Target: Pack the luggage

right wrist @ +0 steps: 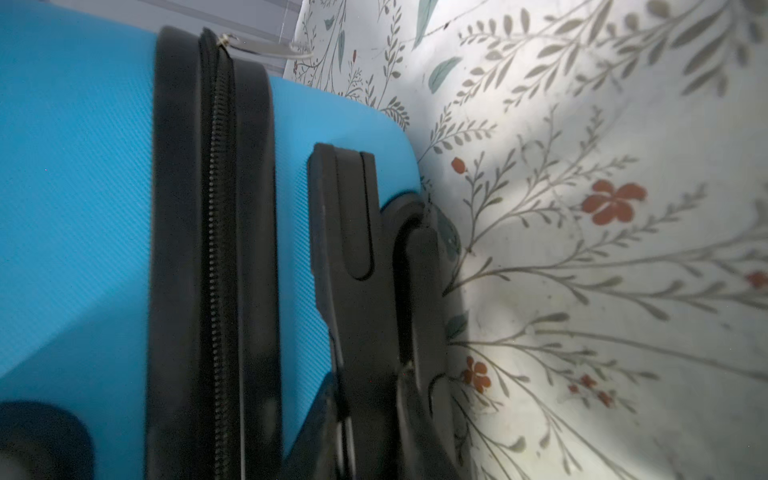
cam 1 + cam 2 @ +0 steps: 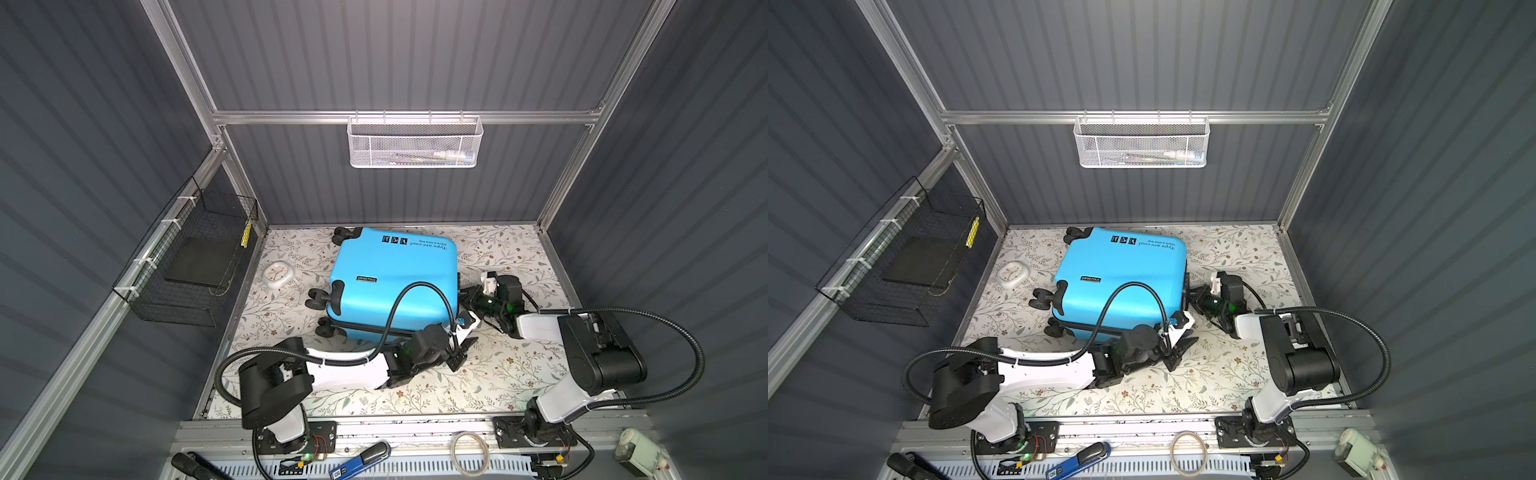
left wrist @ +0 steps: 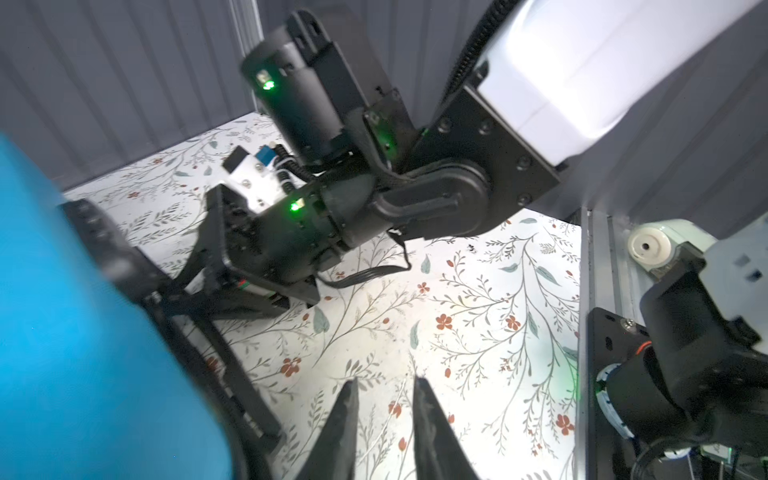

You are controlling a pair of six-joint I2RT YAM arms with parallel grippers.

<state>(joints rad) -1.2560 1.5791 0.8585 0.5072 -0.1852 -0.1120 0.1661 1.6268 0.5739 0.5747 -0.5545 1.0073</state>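
The luggage (image 2: 395, 282) (image 2: 1121, 278), a bright blue hard-shell case, lies flat and closed on the floral mat in both top views, wheels to the left. Its black zipper (image 1: 214, 208) runs closed along the edge. My left gripper (image 2: 462, 354) (image 2: 1180, 354) (image 3: 386, 388) hovers just off the case's near right corner, open, with only mat between its fingers. My right gripper (image 2: 467, 297) (image 2: 1196, 296) (image 1: 372, 374) is at the case's right side, shut on the black handle (image 1: 353, 216) (image 3: 124, 266).
A white clock (image 2: 277, 274) lies left of the case. A black wire basket (image 2: 195, 257) hangs on the left wall and a white mesh basket (image 2: 415, 143) on the back rail. A blue-handled tool (image 2: 361, 457) and a cable coil (image 2: 469, 451) sit on the front rail.
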